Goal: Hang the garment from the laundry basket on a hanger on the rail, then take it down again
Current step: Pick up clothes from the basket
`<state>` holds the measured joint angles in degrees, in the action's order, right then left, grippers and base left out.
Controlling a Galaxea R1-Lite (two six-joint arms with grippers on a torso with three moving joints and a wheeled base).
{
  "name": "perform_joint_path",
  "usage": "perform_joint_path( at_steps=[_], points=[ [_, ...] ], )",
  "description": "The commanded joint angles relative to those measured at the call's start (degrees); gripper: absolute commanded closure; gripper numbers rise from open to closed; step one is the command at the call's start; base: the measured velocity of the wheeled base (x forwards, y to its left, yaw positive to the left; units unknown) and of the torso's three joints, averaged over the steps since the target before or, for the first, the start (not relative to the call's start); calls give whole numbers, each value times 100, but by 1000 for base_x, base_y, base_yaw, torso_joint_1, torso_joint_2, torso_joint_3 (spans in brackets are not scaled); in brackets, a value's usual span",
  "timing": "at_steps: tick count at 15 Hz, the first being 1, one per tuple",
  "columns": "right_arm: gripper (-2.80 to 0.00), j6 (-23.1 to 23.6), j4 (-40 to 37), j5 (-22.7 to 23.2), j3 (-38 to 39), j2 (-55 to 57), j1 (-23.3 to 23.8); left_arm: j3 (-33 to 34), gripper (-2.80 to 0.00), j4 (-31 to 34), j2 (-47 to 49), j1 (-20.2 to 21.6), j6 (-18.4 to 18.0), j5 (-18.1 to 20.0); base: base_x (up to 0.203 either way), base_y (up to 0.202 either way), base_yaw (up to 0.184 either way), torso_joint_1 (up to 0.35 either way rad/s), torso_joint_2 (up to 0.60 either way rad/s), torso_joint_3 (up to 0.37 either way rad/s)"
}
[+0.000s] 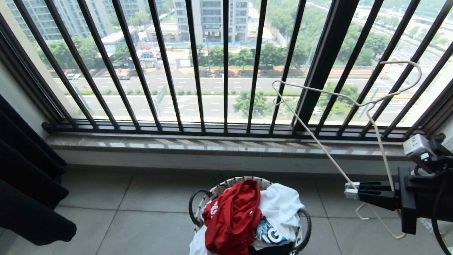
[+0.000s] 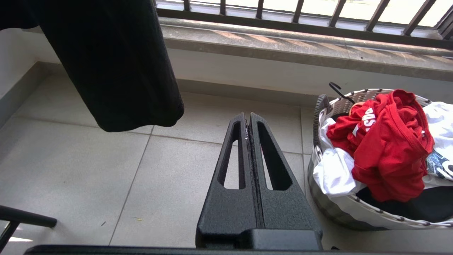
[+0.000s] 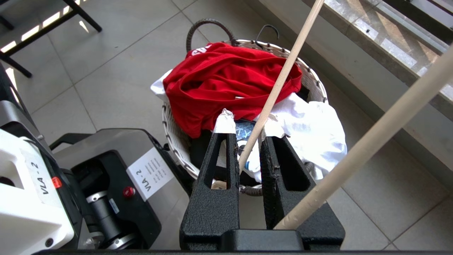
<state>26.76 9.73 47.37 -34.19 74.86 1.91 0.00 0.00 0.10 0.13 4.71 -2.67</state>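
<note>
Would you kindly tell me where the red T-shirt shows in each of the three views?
Head view: red T-shirt bottom centre, atop the laundry basket.
Left wrist view: right side, in the basket.
Right wrist view: upper centre, beyond the jaws.
Shared landmark: the basket's woven rim.

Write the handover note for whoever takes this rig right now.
Right gripper: shut on the wire hanger, held up before the window bars.
Left gripper: shut, empty, over the floor tiles.
Red T-shirt: crumpled on top of the laundry basket, over white clothes.
Done: hanger in the gripper.
Left: put the shirt on the hanger, hang it on the rail, take it down.
</note>
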Motion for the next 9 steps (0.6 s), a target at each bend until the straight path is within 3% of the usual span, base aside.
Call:
perform_joint_path(
  at_steps=[1,9],
  points=[
    [0,14,11,27,-8,-56,51,0,0,0,8,4,4,-5,0,0,0,2,2,-179],
    [0,14,7,27,1,-130,83,0,0,0,3,4,4,-5,0,0,0,4,4,-195]
  ],
)
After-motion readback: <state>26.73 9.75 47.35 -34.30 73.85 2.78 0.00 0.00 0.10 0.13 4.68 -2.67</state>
